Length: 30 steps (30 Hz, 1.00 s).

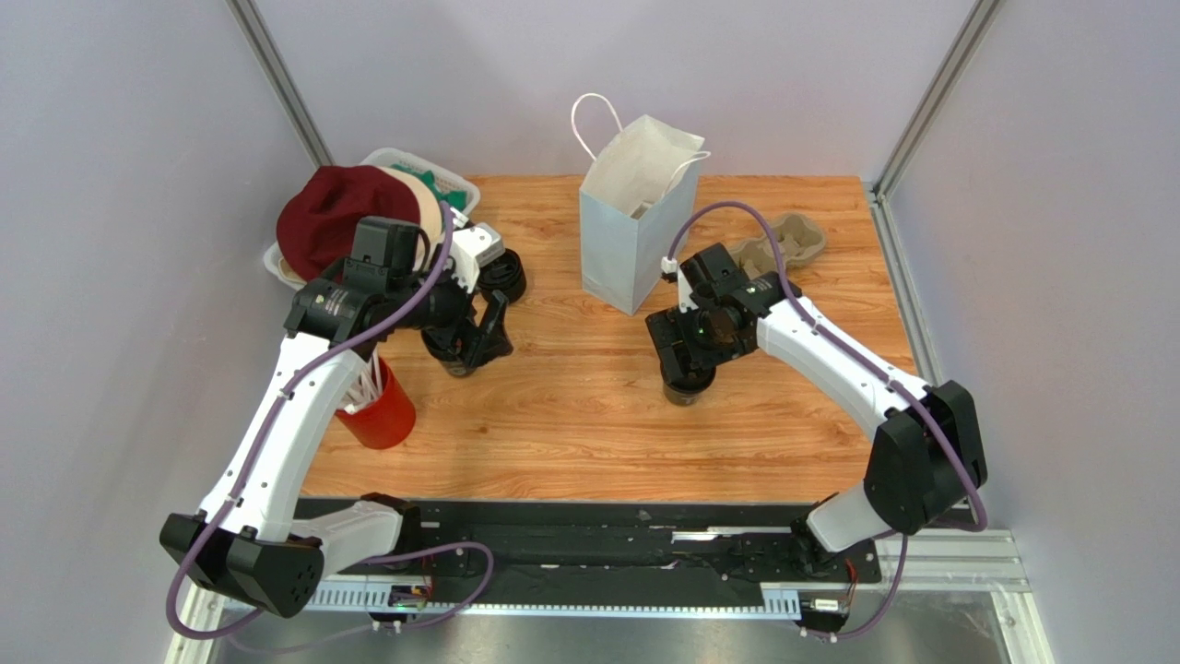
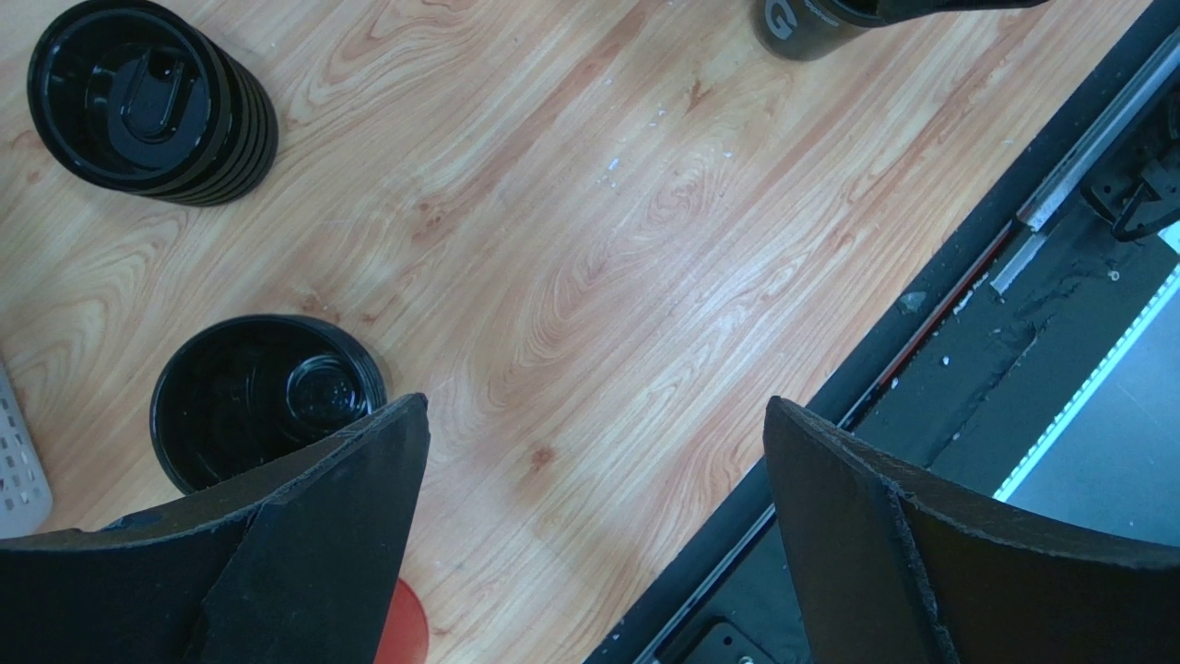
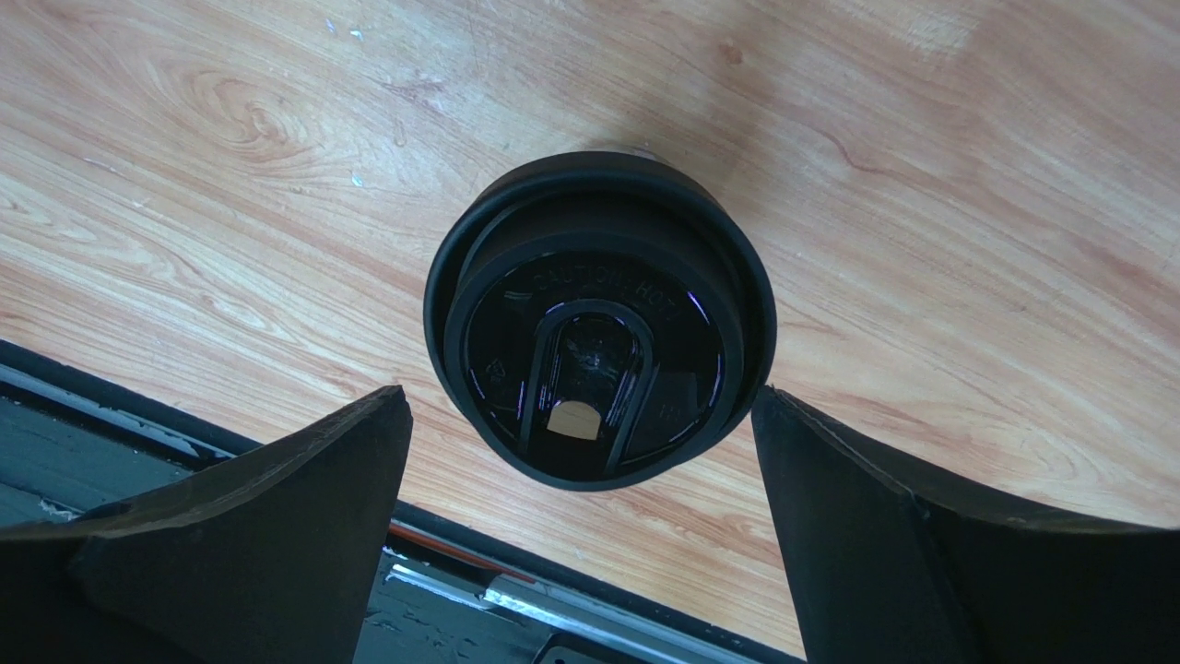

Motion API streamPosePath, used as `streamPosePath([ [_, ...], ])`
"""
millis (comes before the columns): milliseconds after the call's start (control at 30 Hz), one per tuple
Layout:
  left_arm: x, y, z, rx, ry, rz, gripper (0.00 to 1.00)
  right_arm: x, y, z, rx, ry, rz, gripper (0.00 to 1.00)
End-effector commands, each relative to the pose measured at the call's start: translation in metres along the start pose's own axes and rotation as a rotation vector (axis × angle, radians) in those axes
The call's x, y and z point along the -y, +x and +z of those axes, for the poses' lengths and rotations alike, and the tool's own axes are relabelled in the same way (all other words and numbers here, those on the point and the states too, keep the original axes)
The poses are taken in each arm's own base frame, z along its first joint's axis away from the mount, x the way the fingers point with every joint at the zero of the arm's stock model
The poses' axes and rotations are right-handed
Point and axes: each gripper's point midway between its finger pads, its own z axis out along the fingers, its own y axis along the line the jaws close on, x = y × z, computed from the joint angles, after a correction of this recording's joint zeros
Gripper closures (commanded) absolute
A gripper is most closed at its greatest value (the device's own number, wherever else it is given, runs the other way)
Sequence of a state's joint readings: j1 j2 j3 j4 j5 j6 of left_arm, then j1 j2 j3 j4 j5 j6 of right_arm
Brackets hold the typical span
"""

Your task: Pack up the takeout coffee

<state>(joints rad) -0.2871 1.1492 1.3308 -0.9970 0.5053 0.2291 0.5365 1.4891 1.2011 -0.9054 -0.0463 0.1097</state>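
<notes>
The takeout coffee [image 3: 603, 318] is a small black cup with a black sip lid, standing upright on the wooden table; brown shows through the sip hole. My right gripper [image 3: 582, 401] hangs open right above it, one finger on either side of the lid and neither touching it. From above, this gripper [image 1: 683, 363] covers most of the cup [image 1: 682, 392], in front of the pale-blue paper bag [image 1: 630, 228], which stands open. My left gripper [image 2: 596, 403] is open and empty over bare wood, with a second open black cup [image 2: 263, 401] by its left finger.
A stack of black lids [image 2: 146, 97] sits beyond the left gripper [image 1: 464, 343]. A red cup of white straws [image 1: 381, 408] stands near the left arm. A grey pulp tray [image 1: 776, 246] lies right of the bag. A maroon hat [image 1: 333, 215] and a white bin [image 1: 402, 163] fill the back left.
</notes>
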Motion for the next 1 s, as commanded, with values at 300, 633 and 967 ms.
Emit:
streamPosePath([
  [300,-0.002,-0.008,-0.004,0.041,-0.017,0.01,0.01,-0.008,-0.022,0.002,0.01,-0.013,0.031,0.02],
  [633,-0.003,-0.008,-0.003,0.036,-0.017,0.005,0.01,-0.011,-0.029,0.0,0.015,-0.008,0.033,0.02],
  [967,-0.002,-0.008,-0.003,0.039,-0.02,0.01,0.01,-0.012,-0.025,0.009,0.008,0.025,0.01,0.05],
])
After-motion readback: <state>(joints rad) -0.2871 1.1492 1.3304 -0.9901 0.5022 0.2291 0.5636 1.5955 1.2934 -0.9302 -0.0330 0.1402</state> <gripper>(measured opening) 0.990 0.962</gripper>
